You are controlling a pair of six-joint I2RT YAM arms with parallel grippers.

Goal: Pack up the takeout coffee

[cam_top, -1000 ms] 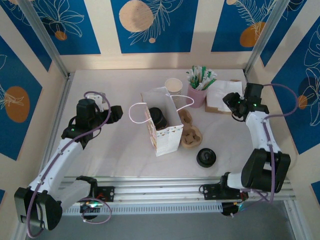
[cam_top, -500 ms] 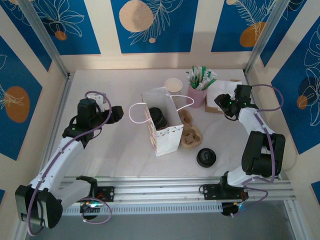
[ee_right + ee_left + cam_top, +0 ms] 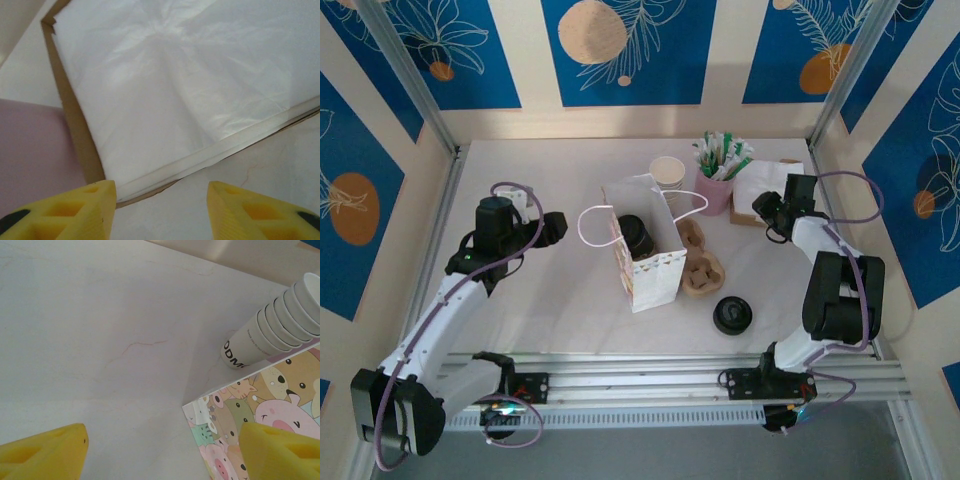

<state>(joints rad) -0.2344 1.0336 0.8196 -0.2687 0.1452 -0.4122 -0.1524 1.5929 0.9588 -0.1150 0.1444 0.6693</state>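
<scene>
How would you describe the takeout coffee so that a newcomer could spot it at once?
Find the white gift bag standing open at the middle of the table. The takeout coffee sits inside it, its round black lid showing through the bag's mouth. The other black lid is on a cup standing on the table right of the bag, and the cream cups behind the bag are lidless.

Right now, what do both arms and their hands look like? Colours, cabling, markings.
The left arm and right arm have white links and black joint housings, with a lilac cable looping along each. The left hand and right hand look black from above. The wrist views show yellow wedge-shaped fingers with moulded recesses. No markings are legible.
</scene>
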